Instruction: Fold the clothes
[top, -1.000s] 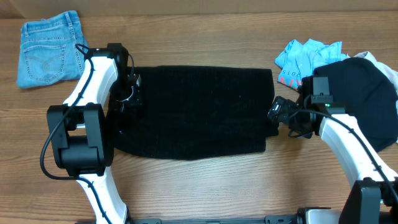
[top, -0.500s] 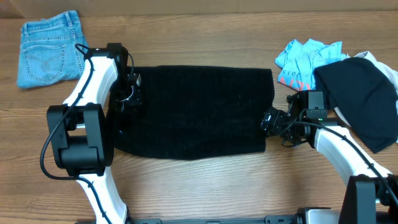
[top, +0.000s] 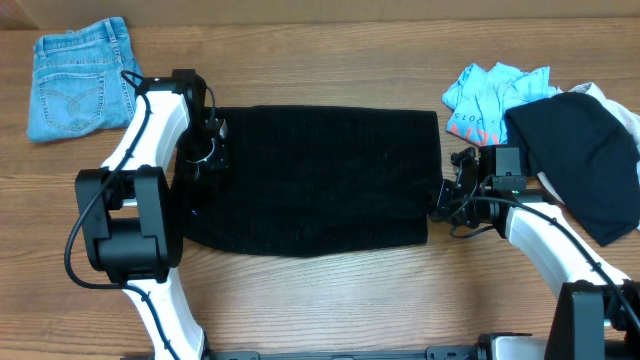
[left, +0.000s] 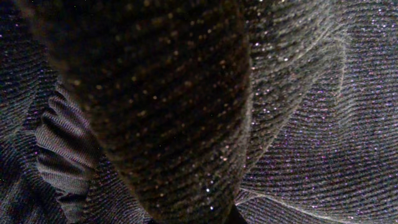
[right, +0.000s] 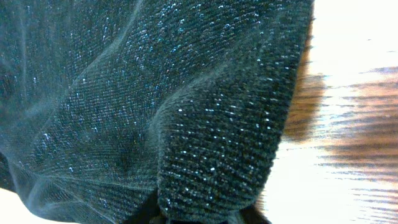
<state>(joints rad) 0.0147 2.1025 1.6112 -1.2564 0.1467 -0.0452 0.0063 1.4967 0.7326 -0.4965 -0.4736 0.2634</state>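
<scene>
Jaws of right gripper (top: 438, 199) pinch a ribbed fold at the black knit sweater's (top: 310, 180) 3 o'clock edge; left gripper (top: 203, 153) jaws clamp a bunched ridge at 9 o'clock. Sweater lies as a flat rectangle, table (top: 320, 300) centre, glittery thread throughout.

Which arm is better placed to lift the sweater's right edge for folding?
Right: the right gripper sits at the sweater's right edge; the left gripper is at the opposite edge.
</scene>
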